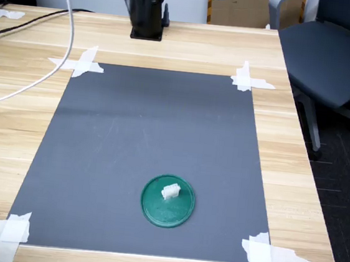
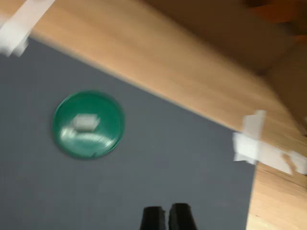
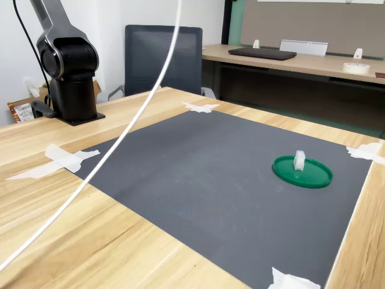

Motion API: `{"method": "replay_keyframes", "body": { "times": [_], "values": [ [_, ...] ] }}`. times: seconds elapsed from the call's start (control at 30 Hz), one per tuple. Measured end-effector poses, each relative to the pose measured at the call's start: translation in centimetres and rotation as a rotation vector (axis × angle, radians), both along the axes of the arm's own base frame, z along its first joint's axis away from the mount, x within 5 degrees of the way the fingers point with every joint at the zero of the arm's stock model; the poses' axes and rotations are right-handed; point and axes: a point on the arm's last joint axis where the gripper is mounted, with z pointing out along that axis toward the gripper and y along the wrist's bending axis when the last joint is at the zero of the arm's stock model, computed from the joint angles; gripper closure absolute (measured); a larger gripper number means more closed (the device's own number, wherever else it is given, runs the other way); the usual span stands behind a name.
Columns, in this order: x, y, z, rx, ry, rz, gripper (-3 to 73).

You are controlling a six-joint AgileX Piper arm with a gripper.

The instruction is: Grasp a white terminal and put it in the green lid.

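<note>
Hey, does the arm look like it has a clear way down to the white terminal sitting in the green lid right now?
Probably yes. The white terminal sits exposed inside the green lid, with only bare grey mat around it. The gripper is off to one side above the mat, with nothing between them.

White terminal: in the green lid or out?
In. The white terminal sits inside the green lid in both exterior views.

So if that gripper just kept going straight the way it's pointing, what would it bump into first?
Probably the bare dark mat. In the blurred wrist view the gripper points at empty mat, with the green lid and white terminal off to one side. Depth is unclear.
</note>
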Motion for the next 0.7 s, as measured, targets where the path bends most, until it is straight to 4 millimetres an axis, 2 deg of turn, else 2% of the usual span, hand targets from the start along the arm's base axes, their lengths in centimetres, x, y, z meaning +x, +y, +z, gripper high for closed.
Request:
{"method": "replay_keyframes", "body": {
  "times": [0.2,0.37,0.47,0.7],
  "values": [
    [-4.9,-1.1,-0.9,0.17,-0.161,-0.095,72.2],
    [-8.8,-1.9,-3.8,0.2,-0.236,-0.158,72.2],
    [-10.3,-2.4,-5.9,0.189,-0.246,-0.217,72.2],
    [-12.6,-2.7,-10.4,0.217,-0.243,-0.286,72.3]
  ]
}}
